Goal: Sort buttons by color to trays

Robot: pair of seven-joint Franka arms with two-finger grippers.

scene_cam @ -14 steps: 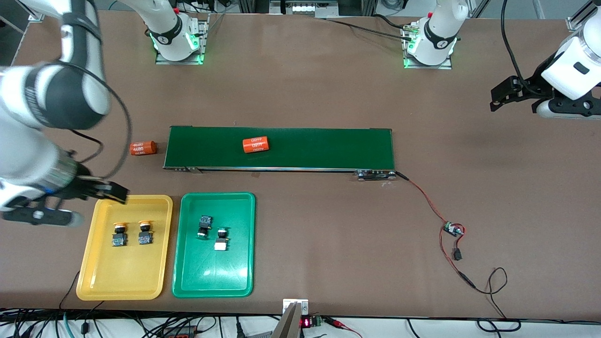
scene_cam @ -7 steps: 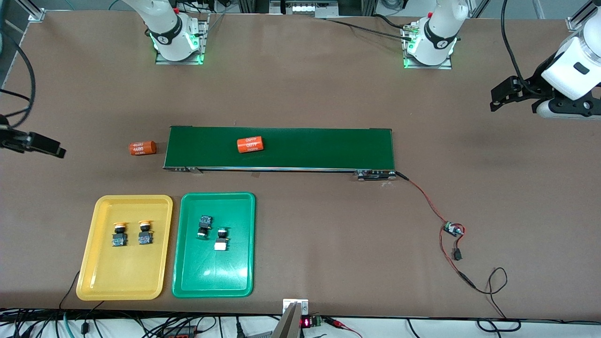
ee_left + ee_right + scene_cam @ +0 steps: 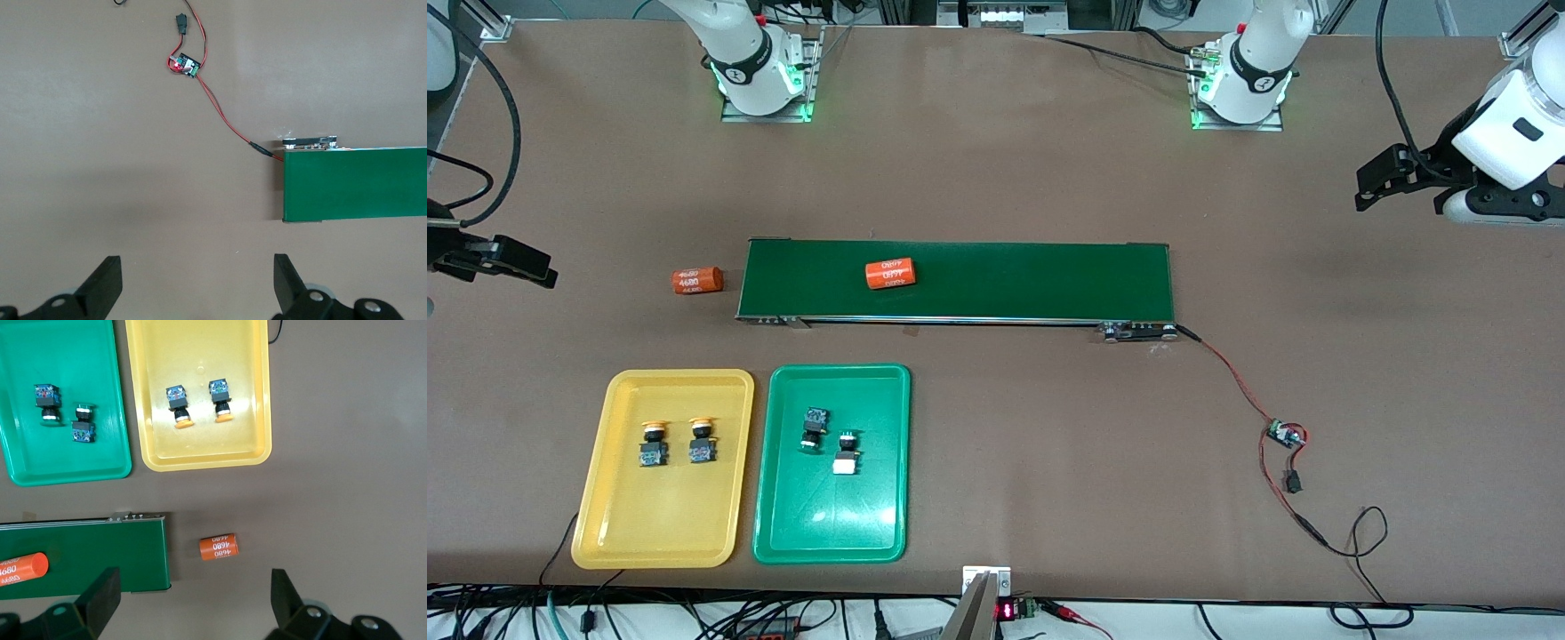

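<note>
Two yellow-capped buttons [image 3: 653, 443] [image 3: 702, 441] lie side by side in the yellow tray [image 3: 658, 524]. In the right wrist view they show as buttons [image 3: 177, 405] [image 3: 221, 399] in the yellow tray [image 3: 207, 459]. Beside it, the green tray [image 3: 827, 524] [image 3: 67, 472] holds two green-capped buttons [image 3: 813, 428] [image 3: 847, 452] [image 3: 47, 401] [image 3: 83, 425]. My right gripper [image 3: 534, 267] [image 3: 193, 593] hangs open and empty over the table at the right arm's end. My left gripper [image 3: 1400, 191] [image 3: 198, 283] waits open and empty over bare table at the left arm's end.
The dark-green conveyor belt [image 3: 1005, 280] [image 3: 353, 183] lies farther from the front camera than the trays and carries an orange cylinder [image 3: 891, 274]. A second orange cylinder [image 3: 697, 281] [image 3: 219, 547] lies off its end. A red wire leads to a small circuit board [image 3: 1285, 435] [image 3: 185, 65].
My right arm has drawn away from over the yellow tray to the table's edge at its own end. The orange cylinder on the belt has drifted toward the right arm's end. The left arm has stayed still.
</note>
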